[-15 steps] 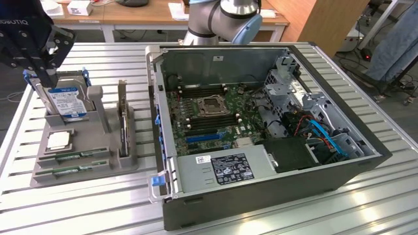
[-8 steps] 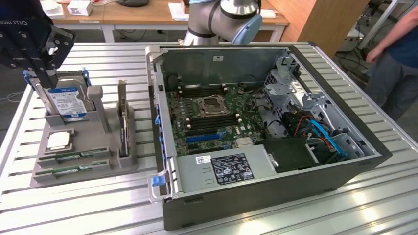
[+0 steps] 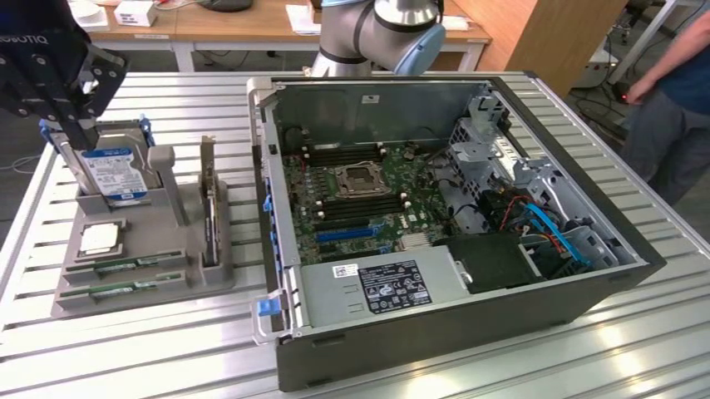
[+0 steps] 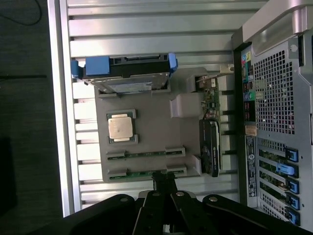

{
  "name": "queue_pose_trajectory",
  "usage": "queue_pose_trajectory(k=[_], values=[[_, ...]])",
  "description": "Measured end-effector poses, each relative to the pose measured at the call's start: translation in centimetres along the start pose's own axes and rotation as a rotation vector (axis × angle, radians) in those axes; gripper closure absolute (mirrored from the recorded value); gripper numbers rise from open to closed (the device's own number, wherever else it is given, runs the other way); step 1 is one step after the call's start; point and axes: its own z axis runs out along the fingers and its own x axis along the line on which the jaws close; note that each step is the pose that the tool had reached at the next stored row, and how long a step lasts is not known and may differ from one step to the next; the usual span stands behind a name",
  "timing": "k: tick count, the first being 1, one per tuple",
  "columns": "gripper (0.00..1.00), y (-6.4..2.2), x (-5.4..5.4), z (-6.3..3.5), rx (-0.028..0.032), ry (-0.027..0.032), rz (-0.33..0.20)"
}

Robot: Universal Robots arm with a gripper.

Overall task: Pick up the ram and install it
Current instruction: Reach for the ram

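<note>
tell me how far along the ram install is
Done: nothing yet. Both ram sticks lie in the grey holder, and the motherboard's memory slots look empty. In hand: nothing; the shut gripper hovers above the holder. Left: the pick-up and the install.

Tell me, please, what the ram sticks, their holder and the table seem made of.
Ram sticks: thin green circuit board, matte. Holder: probably plastic, uniform matte grey with moulded slots. Table: likely aluminium, pale silver slats with a dull sheen.
</note>
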Motion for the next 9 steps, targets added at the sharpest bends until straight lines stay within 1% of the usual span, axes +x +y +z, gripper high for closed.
queue_pose_trajectory(k=[9], values=[[0.91, -0.28, -0.02, 0.1, 0.0, 0.0, 0.0]])
